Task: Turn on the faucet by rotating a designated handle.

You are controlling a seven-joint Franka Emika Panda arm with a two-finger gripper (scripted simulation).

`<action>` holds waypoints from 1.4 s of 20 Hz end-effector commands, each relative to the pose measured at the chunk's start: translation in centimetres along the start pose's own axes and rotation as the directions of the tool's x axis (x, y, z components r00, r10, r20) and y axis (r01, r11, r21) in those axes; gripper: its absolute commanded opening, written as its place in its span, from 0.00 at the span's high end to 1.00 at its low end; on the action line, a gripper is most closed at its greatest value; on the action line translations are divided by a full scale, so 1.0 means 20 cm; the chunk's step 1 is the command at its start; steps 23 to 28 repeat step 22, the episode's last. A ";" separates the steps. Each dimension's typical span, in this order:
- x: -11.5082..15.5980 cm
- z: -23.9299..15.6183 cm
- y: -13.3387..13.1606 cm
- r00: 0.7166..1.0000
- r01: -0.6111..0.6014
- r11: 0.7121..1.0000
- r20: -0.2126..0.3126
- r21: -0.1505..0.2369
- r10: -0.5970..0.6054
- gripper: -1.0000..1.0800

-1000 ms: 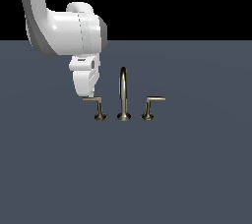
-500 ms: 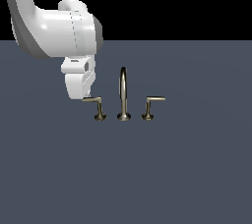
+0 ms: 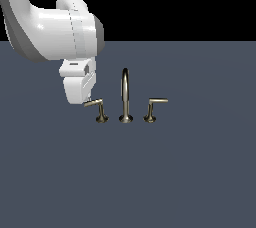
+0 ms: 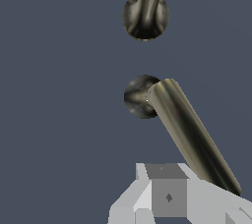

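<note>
1. Exterior view shows the small brushed-metal faucet [image 3: 125,97] standing on a flat slate-grey surface [image 3: 150,182], its tall arched gooseneck spout [image 3: 125,89] in the middle, with a short lever handle on a flared base on either side.
2. The designated handle [image 3: 99,108], the brushed-metal post whose thin flat lever juts toward the exterior view's left, stands just beside the spout; the mirror-image handle [image 3: 154,108] stands on the spout's other side.
3. The white arm's gripper [image 3: 80,92] hangs at the free tip of that lever, seemingly touching it.
4. Wrist view shows the lever [image 4: 189,134] running from its round base to one grey fingertip [image 4: 167,196]; whether the fingers are parted or closed cannot be told from either picture.
5. Judged from this, the push on the lever is already under way, and contact so near the tip could slip off its end.
6. A stroke angled downward rather than sideways would likely press the lever instead of rotating it.
</note>
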State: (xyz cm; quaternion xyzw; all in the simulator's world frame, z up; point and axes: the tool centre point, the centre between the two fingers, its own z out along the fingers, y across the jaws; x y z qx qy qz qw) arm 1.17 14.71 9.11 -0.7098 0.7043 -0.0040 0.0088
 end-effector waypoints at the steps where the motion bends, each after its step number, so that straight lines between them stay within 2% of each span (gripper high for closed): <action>1: 0.01 0.00 0.07 1.000 0.002 1.000 -0.006 -0.014 -0.002 1.00; 7: 0.02 0.00 0.17 1.000 0.006 1.000 -0.007 -0.017 -0.006 1.00; 9: 0.01 0.00 0.14 1.000 0.006 1.000 -0.002 -0.009 -0.006 1.00; 21: 0.21 -0.01 0.28 1.000 0.006 1.000 -0.006 -0.018 -0.006 1.00; 28: 0.21 -0.01 0.28 1.000 0.006 1.000 -0.006 -0.018 -0.006 1.00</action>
